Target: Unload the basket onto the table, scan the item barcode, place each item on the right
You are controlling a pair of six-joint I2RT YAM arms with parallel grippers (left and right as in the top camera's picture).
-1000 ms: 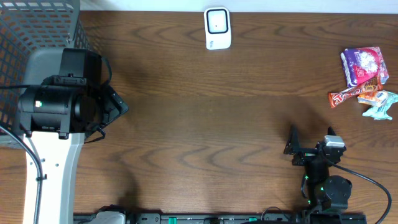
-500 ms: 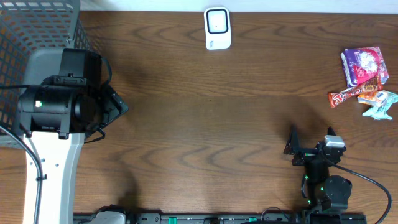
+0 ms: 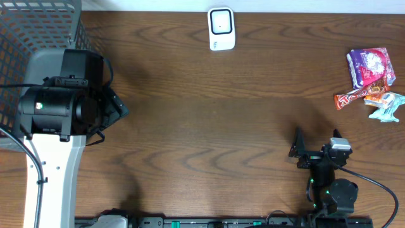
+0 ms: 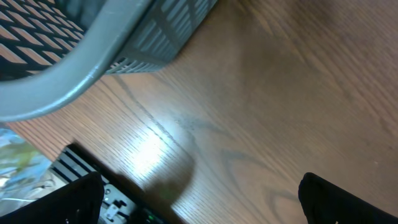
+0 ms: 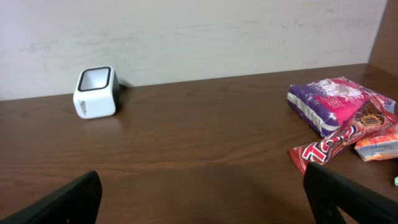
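Several snack items lie at the table's right edge: a purple packet (image 3: 370,66) (image 5: 329,106), a red bar (image 3: 357,96) (image 5: 329,148), an orange packet (image 5: 379,146) and a pale blue wrapper (image 3: 386,109). No barcode shows on them. The white scanner (image 3: 221,28) (image 5: 95,92) stands at the back centre. My right gripper (image 3: 315,144) (image 5: 205,205) is open and empty near the front right, facing the scanner and the snacks. Over bare wood beside the basket, my left gripper (image 3: 117,104) (image 4: 205,211) is open and holds nothing.
A grey mesh basket (image 3: 38,25) (image 4: 93,62) fills the back left corner, right beside the left arm. A black rail with electronics (image 4: 124,199) runs along the front edge. A light wall rises behind the scanner.
The left gripper's tip has edged very slightly to the left. Nothing else has moved.
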